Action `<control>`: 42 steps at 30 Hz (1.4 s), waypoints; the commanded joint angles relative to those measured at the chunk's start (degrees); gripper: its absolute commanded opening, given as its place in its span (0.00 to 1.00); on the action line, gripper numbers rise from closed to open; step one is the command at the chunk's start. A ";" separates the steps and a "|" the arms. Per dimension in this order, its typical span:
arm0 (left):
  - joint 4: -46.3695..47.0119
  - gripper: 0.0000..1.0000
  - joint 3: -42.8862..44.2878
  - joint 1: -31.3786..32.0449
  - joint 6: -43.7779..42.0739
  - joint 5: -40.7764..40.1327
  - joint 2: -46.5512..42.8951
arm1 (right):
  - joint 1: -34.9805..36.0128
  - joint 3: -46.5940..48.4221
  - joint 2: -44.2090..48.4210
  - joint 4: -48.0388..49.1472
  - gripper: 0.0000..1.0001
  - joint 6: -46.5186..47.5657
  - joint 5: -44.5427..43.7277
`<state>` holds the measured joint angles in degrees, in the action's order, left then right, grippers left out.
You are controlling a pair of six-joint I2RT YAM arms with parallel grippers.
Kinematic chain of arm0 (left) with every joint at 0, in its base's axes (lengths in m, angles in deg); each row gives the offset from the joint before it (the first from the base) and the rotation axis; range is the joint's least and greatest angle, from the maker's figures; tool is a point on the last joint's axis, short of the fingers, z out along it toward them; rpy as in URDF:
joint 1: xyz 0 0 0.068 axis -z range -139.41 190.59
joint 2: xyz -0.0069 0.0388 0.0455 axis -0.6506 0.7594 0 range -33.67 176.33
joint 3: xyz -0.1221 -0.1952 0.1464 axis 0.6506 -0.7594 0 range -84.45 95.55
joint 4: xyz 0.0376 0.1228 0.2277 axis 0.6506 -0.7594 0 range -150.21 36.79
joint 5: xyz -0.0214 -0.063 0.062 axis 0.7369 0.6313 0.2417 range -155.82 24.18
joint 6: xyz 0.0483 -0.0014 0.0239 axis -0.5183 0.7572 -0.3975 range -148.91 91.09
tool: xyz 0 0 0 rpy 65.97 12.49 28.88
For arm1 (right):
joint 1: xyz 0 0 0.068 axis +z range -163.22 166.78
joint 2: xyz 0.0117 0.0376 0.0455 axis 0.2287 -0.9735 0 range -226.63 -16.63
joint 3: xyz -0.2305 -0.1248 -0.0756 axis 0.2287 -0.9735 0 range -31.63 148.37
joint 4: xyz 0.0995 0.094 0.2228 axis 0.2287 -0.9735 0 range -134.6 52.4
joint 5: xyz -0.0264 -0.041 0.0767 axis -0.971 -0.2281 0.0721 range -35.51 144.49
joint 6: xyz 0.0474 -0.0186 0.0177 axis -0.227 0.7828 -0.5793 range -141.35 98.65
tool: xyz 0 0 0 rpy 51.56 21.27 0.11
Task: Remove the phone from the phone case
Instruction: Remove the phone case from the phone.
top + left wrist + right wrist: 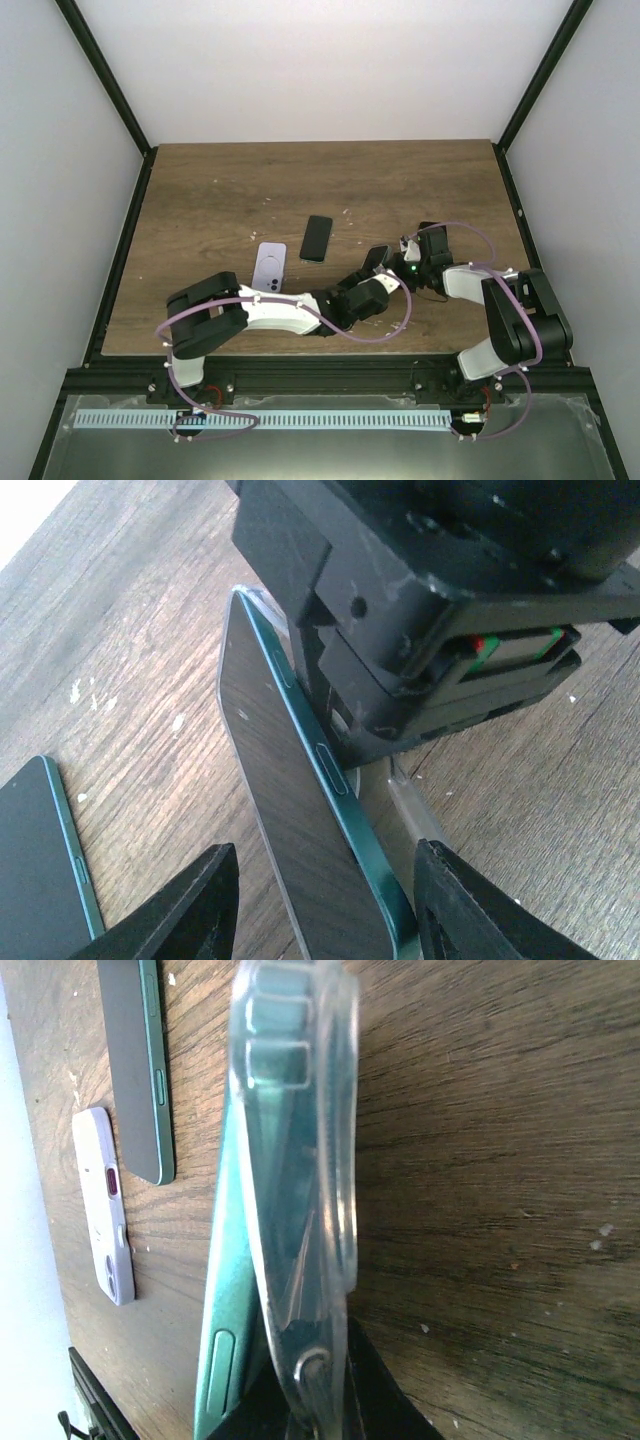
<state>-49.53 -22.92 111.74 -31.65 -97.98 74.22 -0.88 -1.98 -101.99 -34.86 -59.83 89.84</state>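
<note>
A dark phone with a teal edge (290, 810) stands on its edge above the table, partly peeled out of a clear case (300, 1160). In the top view the phone (377, 258) is between the two grippers. My right gripper (312, 1385) is shut on the lower rim of the clear case; the teal phone (232, 1300) leans away from the case on the left. My left gripper (330, 910) is open, with one finger (200, 905) on each side of the phone and a gap on the left side only. In the top view my left gripper (372, 285) and right gripper (408, 262) meet at centre right.
A second dark phone (317, 238) lies flat on the wooden table (230, 190), left of the grippers; it also shows in the left wrist view (40, 860) and right wrist view (135, 1060). A lavender phone (269, 267) lies beside it. Black frame rails border the table.
</note>
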 commanded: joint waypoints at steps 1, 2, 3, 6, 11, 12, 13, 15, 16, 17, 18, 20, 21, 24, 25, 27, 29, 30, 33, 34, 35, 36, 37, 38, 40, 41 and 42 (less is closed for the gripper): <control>-2.28 0.49 0.91 0.03 -1.53 -0.92 1.13 | -0.89 -0.38 -0.77 -2.04 0.01 1.73 -2.62; -2.54 0.50 0.87 0.04 -1.63 -1.01 1.09 | -0.84 -0.38 -0.84 -2.04 0.01 1.74 -2.57; -2.88 0.49 0.97 0.05 -1.88 -1.28 1.09 | -0.89 -0.38 -0.87 -1.97 0.01 1.72 -2.56; -4.00 0.49 1.36 0.04 -2.82 -2.88 1.18 | -0.99 -0.38 -0.87 -1.95 0.01 1.74 -2.39; -6.47 0.46 2.27 0.12 -5.31 -6.07 1.74 | -1.01 -0.47 -1.16 -1.94 0.01 1.76 -2.13; -6.83 0.46 2.36 0.12 -5.84 -6.64 1.85 | -1.03 -0.51 -1.13 -1.80 0.01 1.74 -2.07; -6.99 0.45 2.33 0.11 -6.30 -7.14 2.00 | -1.06 -0.52 -1.19 -1.78 0.01 1.74 -2.03; -7.04 0.44 2.32 0.12 -6.90 -7.82 2.18 | -1.06 -0.47 -1.28 -1.73 0.01 1.75 -1.96; -7.03 0.44 2.44 0.12 -7.26 -8.01 2.27 | -1.05 -0.47 -1.30 -1.70 0.01 1.79 -2.02; -7.10 0.43 2.50 0.20 -7.46 -8.15 2.42 | -1.06 -0.44 -1.36 -1.69 0.01 1.82 -2.18; -7.23 0.43 2.62 0.21 -7.62 -8.27 2.61 | -1.11 -0.47 -1.38 -1.71 0.01 1.83 -2.31; -7.37 0.40 2.84 0.21 -7.84 -8.46 2.90 | -1.14 -0.46 -1.39 -1.82 0.01 1.91 -2.34; -7.37 0.39 2.91 0.24 -7.87 -8.50 3.01 | -1.10 -0.47 -1.41 -1.70 0.01 1.92 -2.37; -7.45 0.31 2.95 0.34 -7.89 -8.48 3.11 | -1.09 -0.47 -1.47 -1.77 0.01 1.92 -2.34; -7.46 0.28 3.04 0.38 -7.88 -8.52 3.11 | -1.10 -0.43 -1.52 -1.69 0.01 1.92 -2.35; -7.51 0.25 3.10 0.38 -7.87 -8.36 3.09 | -1.13 -0.39 -1.56 -1.70 0.01 2.00 -2.44; -7.82 0.18 3.40 0.45 -7.77 -8.18 3.06 | -1.23 -0.29 -1.29 -1.81 0.01 2.13 -3.15; -8.03 0.15 3.59 0.43 -7.47 -8.18 2.98 | -1.23 -0.29 -0.89 -1.97 0.01 2.22 -3.99; -8.10 0.07 3.56 0.48 -6.57 -8.08 2.07 | -1.19 -0.67 0.24 -1.75 0.01 2.31 -5.65; -7.89 0.05 3.54 0.48 -6.34 -8.05 1.65 | -1.24 -0.73 0.36 -1.76 0.01 2.27 -5.65; -7.66 0.04 3.26 0.48 -6.03 -7.88 1.17 | -1.26 -0.73 0.29 -1.72 0.01 2.27 -5.43; -7.56 0.02 3.17 0.48 -5.69 -7.48 0.65 | -1.29 -0.66 0.22 -1.71 0.01 2.31 -5.44; -7.62 0.01 3.15 0.48 -5.49 -7.02 0.20 | -1.27 -0.58 0.12 -1.76 0.01 2.35 -5.56; -7.82 0.00 3.29 0.48 -5.06 -6.69 -0.25 | -1.26 -0.56 0.03 -1.81 0.01 2.42 -5.82; -8.36 0.00 3.44 0.48 -4.26 -5.93 -1.45 | -1.39 -0.49 -0.07 -1.89 0.01 2.61 -6.51; -8.42 0.00 3.35 0.48 -3.76 -5.87 -2.11 | -1.36 -0.42 0.00 -2.00 0.01 2.68 -6.93; -8.43 0.00 3.25 0.48 -3.38 -5.77 -2.92 | -1.37 -0.39 0.14 -2.11 0.01 2.78 -7.52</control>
<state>-55.27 -20.05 112.90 -35.89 -102.13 76.30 -1.10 -1.98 -101.95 -33.35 -60.16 88.86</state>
